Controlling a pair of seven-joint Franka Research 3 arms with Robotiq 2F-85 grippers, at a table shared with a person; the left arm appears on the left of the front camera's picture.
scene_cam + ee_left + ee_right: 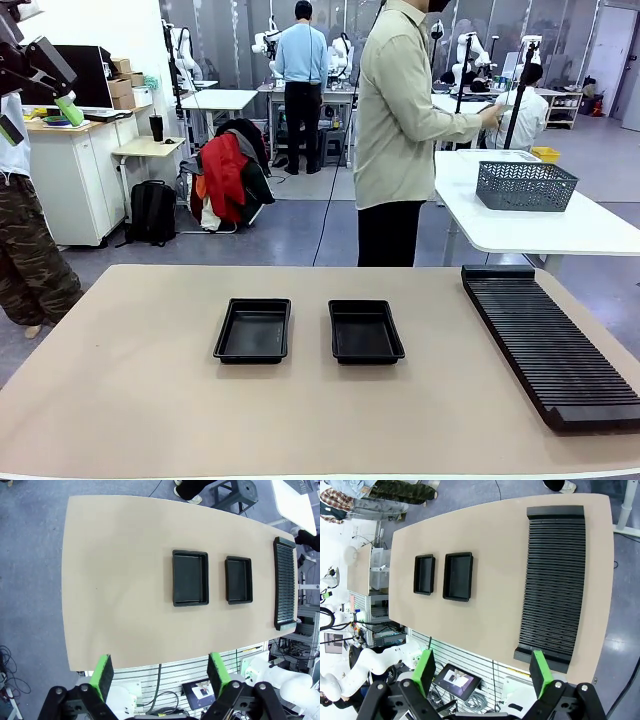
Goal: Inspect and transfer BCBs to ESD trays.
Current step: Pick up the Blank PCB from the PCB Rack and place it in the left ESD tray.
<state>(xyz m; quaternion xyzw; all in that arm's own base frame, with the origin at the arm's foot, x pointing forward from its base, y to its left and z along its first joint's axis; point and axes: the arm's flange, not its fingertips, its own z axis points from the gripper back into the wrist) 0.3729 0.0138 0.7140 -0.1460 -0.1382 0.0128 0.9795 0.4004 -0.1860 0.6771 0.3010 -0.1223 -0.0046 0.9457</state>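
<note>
Two black ESD trays lie side by side mid-table, both with bare floors: the left tray (252, 330) (190, 577) (424, 574) and the right tray (366, 332) (238, 579) (458, 576). The BCBs are out of view. My left gripper (161, 676) hangs high above the table's near edge, open, green pads wide apart and nothing between them; its black fingers with a green pad (70, 109) show at the front view's top left. High over the near right corner, my right gripper (483, 674) is open and holds nothing.
A long black slotted rack (550, 340) (286, 585) (552, 580) lies along the tan table's (150, 400) right side. A person (400, 130) stands beyond the far edge, turned toward a white table bearing a grey mesh basket (525, 185).
</note>
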